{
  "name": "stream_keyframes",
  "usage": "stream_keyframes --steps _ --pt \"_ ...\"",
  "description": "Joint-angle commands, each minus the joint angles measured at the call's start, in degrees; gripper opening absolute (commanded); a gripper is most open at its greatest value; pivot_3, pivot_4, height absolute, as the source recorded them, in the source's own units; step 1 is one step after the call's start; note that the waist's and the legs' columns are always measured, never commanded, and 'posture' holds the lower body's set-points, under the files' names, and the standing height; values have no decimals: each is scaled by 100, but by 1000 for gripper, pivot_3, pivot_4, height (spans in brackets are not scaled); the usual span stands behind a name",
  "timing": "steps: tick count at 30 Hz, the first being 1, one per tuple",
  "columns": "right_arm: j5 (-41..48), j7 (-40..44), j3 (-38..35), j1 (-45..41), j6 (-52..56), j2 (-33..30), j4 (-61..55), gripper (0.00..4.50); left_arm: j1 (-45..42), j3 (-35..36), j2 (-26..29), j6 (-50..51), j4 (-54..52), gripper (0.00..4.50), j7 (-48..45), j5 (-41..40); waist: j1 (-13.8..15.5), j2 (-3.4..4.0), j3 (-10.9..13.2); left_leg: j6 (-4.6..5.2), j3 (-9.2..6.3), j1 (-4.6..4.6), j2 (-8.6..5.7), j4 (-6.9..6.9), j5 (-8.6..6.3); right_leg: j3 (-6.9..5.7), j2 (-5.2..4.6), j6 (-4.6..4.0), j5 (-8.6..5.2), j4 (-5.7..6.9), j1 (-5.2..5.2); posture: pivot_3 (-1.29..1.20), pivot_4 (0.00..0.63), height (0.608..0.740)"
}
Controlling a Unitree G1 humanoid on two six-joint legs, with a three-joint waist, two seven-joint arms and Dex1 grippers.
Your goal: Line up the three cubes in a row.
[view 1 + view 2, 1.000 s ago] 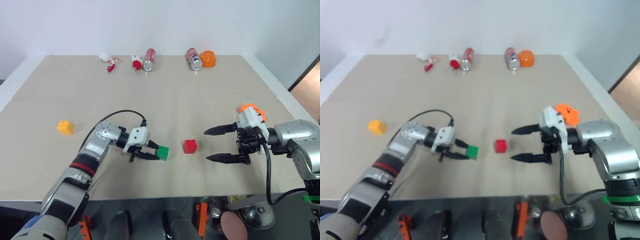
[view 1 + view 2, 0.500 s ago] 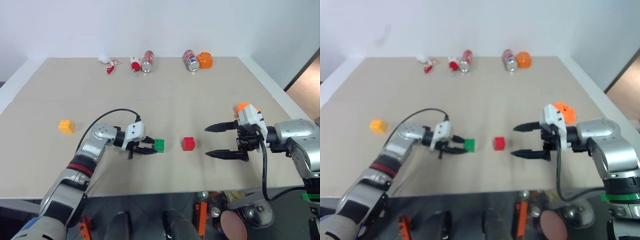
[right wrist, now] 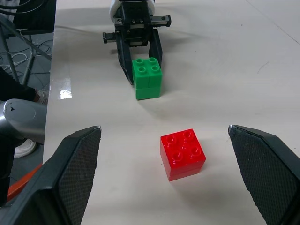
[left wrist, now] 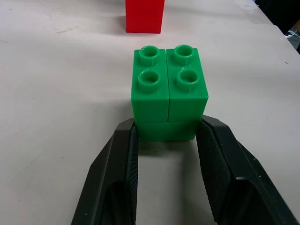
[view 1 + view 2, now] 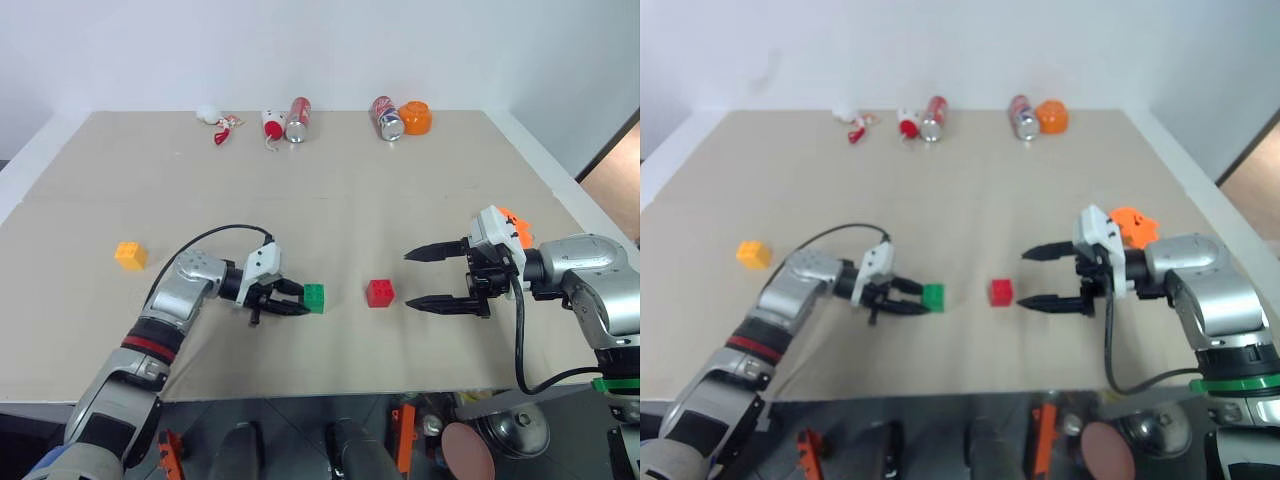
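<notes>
We count three cubes on the table (image 5: 330, 190): one green cube (image 5: 314, 297), one red cube (image 5: 380, 292) and one yellow-orange cube (image 5: 130, 254). Along the far edge we see two cans, one (image 5: 298, 119) left of the other (image 5: 387, 118), and one round orange cup (image 5: 416, 118). We also count one flat orange toy (image 5: 1134, 223) and two grippers, left (image 5: 293, 300) and right (image 5: 424, 278).

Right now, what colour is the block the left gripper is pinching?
Green. The cube shows best in the left wrist view, between the left gripper.
</notes>
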Motion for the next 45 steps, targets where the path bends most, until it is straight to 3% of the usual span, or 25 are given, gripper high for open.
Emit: stream_keyframes --steps 1,15,36,37,43,45 --pt "71 17 -108 -50 -34 -30 -172 4500 -115 136 -19 -93 33 1245 100 -30 -1 0 0 0 0 0 0 3 0 0 0 0 0 0 0 0 150 740" --pt "69 -11 -82 -33 -42 21 -162 4500 -5 105 -131 -661 153 1245 203 12 -3 0 0 1 3 1 0 14 1 3 -1 -1 1 0 1 0 150 740" --pt "-77 71 -127 -69 -168 -26 199 4500 160 9 -250 -593 72 1245 375 63 -2 0 0 1 2 1 -1 12 1 6 0 1 1 0 1 0 150 740" --pt "-78 72 -128 -69 -170 -24 199 4500 157 10 -246 -593 80 2336 367 62 -3 0 0 1 3 1 -1 12 1 6 0 1 1 0 2 0 150 740" --pt "-107 74 -104 -127 -186 3 245 4500 38 125 -250 -672 187 4350 420 40 -2 0 0 1 2 1 -1 10 1 6 1 1 1 0 1 0 150 740" --pt "-107 79 -98 -156 -185 14 264 4500 9 149 -226 -630 201 4457 412 13 -3 0 0 1 2 1 -1 10 1 6 1 1 1 0 1 0 150 740"
